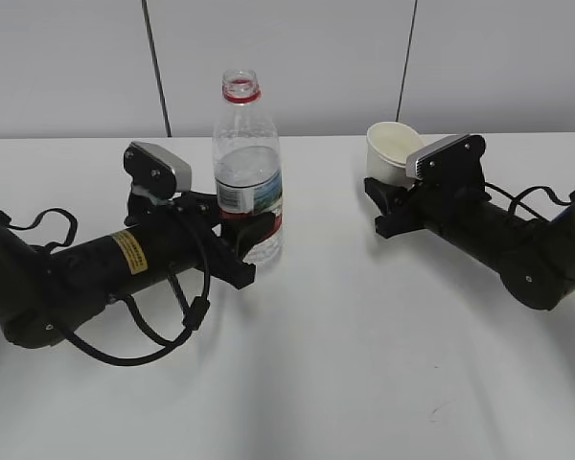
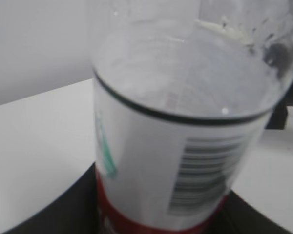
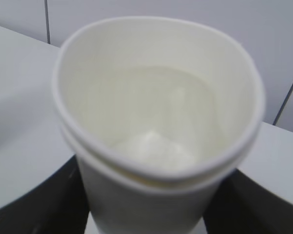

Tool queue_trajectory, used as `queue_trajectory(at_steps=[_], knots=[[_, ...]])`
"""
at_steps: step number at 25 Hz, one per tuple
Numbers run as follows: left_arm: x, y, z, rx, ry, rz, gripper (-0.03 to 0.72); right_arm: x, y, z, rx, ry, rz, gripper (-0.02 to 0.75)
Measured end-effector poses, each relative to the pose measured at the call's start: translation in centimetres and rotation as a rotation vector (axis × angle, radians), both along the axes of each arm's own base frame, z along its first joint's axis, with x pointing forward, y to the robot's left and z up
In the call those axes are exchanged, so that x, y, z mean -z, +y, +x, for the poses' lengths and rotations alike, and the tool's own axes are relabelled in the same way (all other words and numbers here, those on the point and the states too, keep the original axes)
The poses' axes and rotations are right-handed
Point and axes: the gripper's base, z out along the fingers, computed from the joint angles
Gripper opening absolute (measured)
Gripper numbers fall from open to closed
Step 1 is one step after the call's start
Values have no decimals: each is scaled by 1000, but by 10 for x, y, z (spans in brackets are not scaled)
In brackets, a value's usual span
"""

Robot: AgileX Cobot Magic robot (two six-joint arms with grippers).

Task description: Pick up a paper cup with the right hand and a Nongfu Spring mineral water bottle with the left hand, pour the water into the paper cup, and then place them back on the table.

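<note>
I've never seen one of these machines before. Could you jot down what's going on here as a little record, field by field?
Surface: white table
Bottle: clear plastic water bottle, upright just above the table, cap off, red ring at the neck
Cup: small cream paper cup, rim squeezed out of round
Cup contents: looks like some clear water inside
Left claw: closed around the lower part of the bottle
Right claw: closed around the base of the cup
Gap: bottle and cup stand well apart, not touching
</note>
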Motion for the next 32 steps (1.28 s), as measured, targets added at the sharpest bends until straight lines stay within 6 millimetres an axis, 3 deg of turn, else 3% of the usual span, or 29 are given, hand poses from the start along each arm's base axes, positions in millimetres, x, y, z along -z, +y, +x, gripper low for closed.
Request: queue_trajectory(at_steps=[17, 24, 32], knots=[[21, -4, -4, 30, 47, 12, 329, 32, 0, -2, 0, 81, -7, 451], [29, -4, -5, 30, 64, 14, 484, 29, 1, -1, -6, 44, 12, 476], [28, -4, -5, 32, 53, 1, 564, 28, 1, -1, -3, 45, 41, 571]])
